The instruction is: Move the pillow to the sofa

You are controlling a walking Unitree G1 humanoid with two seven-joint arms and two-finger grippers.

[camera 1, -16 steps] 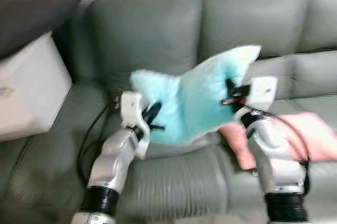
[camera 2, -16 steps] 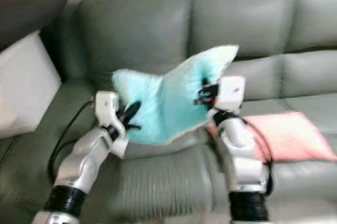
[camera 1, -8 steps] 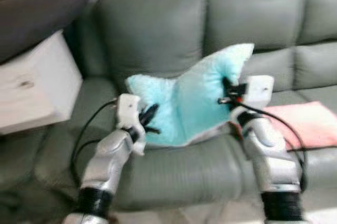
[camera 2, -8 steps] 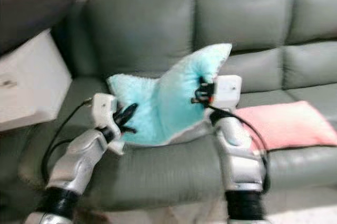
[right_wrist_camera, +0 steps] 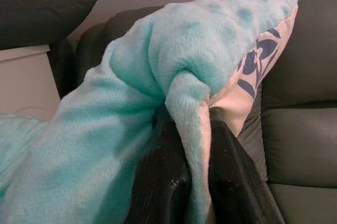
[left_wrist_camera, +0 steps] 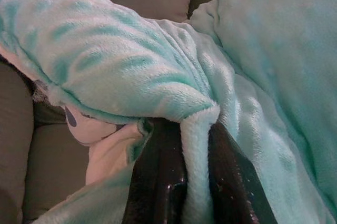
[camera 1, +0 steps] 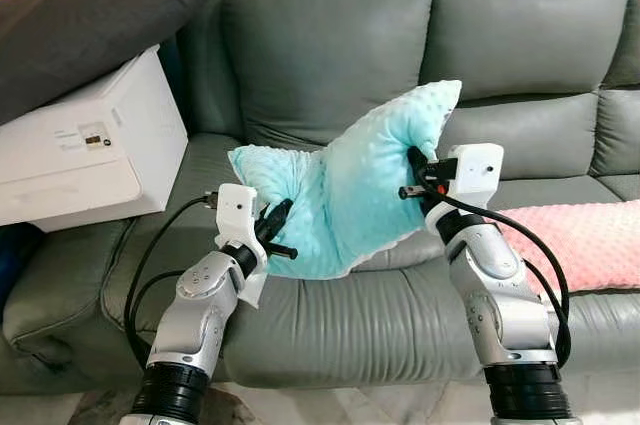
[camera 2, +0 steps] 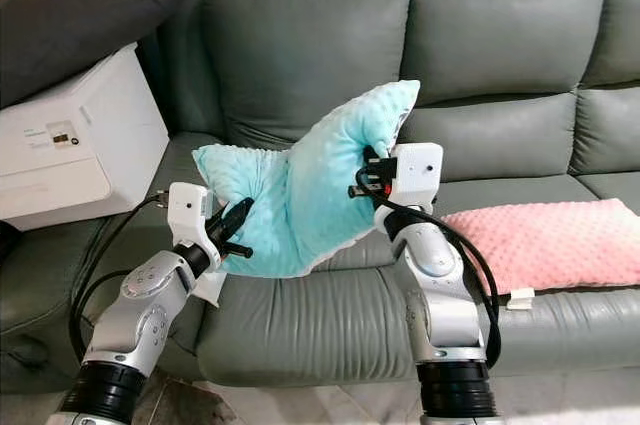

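Left eye view: both grippers, left point(camera 1: 278, 235) and right point(camera 1: 415, 175), have fingers clamped on thin folds of the teal pillow point(camera 1: 350, 195) above the sofa point(camera 1: 330, 315) seat. Risk: plush slips out, dropping unevenly.

Pink cushion point(camera 2: 545, 240), white box point(camera 1: 75, 150), dark cushion point(camera 1: 85, 20)

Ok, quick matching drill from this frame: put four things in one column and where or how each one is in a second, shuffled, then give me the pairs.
1. teal pillow
2. pink pillow
3. dark grey cushion
4. white box

A. lying flat on the sofa seat
B. on the sofa's armrest
C. pinched by both grippers, above the seat
D. resting on top of the box

Pairs: 1-C, 2-A, 3-D, 4-B
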